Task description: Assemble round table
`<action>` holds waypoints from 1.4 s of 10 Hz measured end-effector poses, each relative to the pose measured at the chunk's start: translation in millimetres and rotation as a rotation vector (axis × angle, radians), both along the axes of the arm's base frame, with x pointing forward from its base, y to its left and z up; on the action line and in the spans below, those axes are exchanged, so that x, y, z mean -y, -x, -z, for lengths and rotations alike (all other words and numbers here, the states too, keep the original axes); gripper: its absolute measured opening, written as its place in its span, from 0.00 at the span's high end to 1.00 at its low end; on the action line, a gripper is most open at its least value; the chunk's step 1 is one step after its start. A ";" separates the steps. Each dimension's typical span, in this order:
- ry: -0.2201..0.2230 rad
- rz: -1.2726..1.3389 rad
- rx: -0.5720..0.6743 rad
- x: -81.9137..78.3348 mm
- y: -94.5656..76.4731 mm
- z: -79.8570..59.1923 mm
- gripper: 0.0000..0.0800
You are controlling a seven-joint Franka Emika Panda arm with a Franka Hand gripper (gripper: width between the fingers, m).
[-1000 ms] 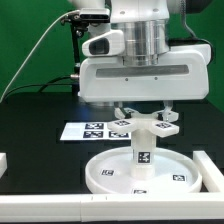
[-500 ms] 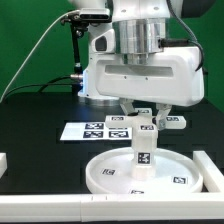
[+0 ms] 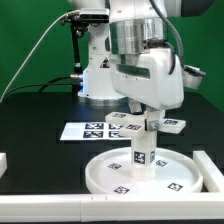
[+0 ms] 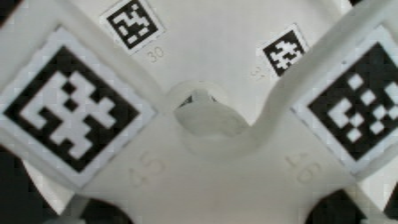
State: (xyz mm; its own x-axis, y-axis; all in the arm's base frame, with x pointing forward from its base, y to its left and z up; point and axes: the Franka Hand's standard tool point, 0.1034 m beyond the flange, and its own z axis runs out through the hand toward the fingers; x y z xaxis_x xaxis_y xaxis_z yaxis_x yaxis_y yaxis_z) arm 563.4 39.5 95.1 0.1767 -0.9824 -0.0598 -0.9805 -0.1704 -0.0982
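A: What's the setting?
B: A black table [image 3: 40,125] before a green backdrop; the marker board [image 3: 88,130] lies flat on it.
A: And the parts?
B: A white, rimmed round disc [image 3: 110,175] with the thick cylinder leg [image 3: 141,158] upright at its centre. The wrist view shows a tagged cross-shaped foot [image 4: 199,130].
A: The arm?
B: Straight above, gripper [image 3: 146,124] pointing down, fingers pinching the foot atop the leg.

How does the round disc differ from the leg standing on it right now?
The round disc lies flat, wide and rimmed; the leg stands upright at its middle, narrow and short. The disc sits free on the table, while the gripper is around the leg's top. Both are white plastic and carry small black-and-white tags.
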 end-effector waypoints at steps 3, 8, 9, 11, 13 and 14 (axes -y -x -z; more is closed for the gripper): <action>-0.010 0.127 0.003 -0.5 0.4 0.0 0.44; -0.042 0.094 0.041 -8.7 0.6 -28.3 0.21; -0.060 0.085 0.056 -8.4 -1.4 -43.5 0.19; -0.065 0.083 0.068 -8.3 -3.0 -48.9 0.19; -0.064 0.082 0.063 -8.7 -2.3 -46.5 0.19; -0.064 0.081 0.063 -8.7 -2.2 -46.3 0.19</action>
